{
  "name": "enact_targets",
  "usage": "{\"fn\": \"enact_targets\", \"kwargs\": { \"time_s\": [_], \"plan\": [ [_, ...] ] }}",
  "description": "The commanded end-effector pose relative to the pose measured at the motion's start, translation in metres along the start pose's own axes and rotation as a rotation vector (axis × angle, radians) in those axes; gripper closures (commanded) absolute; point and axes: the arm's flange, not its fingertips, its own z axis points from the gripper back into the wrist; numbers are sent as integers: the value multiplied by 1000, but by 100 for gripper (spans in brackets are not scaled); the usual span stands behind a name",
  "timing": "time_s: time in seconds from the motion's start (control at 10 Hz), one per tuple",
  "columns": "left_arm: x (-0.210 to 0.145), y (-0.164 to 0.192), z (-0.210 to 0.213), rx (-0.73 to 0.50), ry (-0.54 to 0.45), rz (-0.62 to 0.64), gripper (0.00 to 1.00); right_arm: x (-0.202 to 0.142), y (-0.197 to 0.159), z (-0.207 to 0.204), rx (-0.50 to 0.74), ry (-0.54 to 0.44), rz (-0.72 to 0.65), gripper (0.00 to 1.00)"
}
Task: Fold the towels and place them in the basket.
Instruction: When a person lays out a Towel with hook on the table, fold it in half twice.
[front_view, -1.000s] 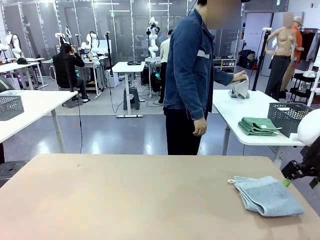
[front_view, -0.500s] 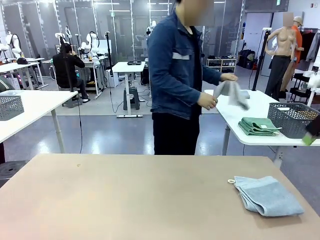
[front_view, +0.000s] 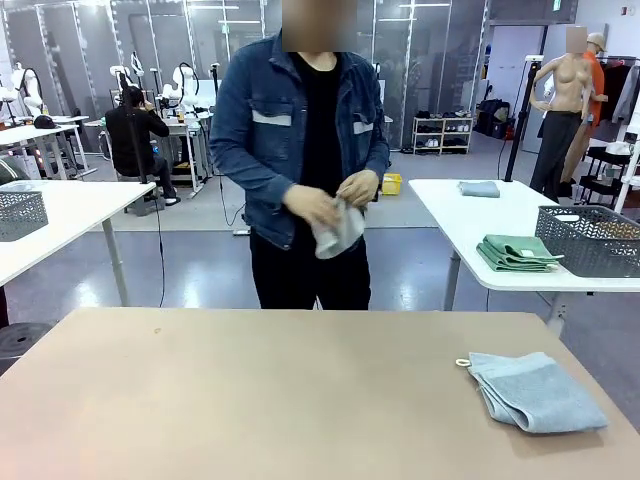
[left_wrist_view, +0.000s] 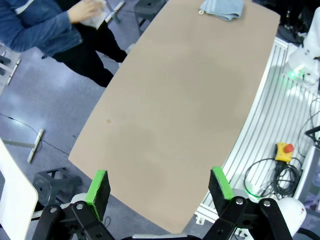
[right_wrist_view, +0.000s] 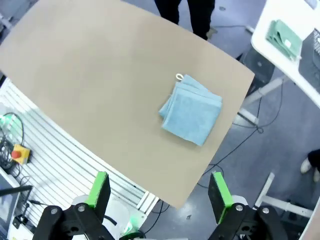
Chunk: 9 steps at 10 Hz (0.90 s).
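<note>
A pale blue-grey towel (front_view: 535, 390) lies folded on the tan table (front_view: 260, 400) near its right end, its small loop pointing left. It also shows in the left wrist view (left_wrist_view: 222, 7) and the right wrist view (right_wrist_view: 191, 116). At the far edge stands a person holding a pale towel (front_view: 338, 228) in both hands. A dark grey wire-mesh basket (front_view: 592, 240) sits on a white side table at the right. My left gripper (left_wrist_view: 159, 187) hangs open high above the table's left end. My right gripper (right_wrist_view: 160, 192) is open, high above the right end, with nothing between its fingers.
The white side table (front_view: 455, 215) also carries folded green towels (front_view: 518, 252) and a folded grey-blue cloth (front_view: 479, 188). Another mesh basket (front_view: 20, 212) stands on a white table at the left. An emergency-stop button (left_wrist_view: 284, 150) and cables lie on the robot's side.
The person has turned from the side table with the pale towel and stepped over to the far edge of my table. My right gripper has risen out of the front view.
</note>
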Motion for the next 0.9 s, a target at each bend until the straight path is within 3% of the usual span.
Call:
{"fn": "enact_targets", "kwargs": {
  "time_s": [0.0, 0.2, 0.3, 0.8],
  "plan": [
    [0, -1, -1, 5, -1, -1, 0, -21, 14, 1, 4, -59, 41, 1],
    [0, -1, -1, 5, -1, -1, 0, -24, 5, -3, 7, -86, 17, 1],
    [0, -1, -1, 5, -1, -1, 0, -19, 16, 13, -4, -45, 33, 1],
    [0, -1, -1, 5, -1, -1, 0, -19, 16, 13, -4, -45, 33, 1]
  ]
}}
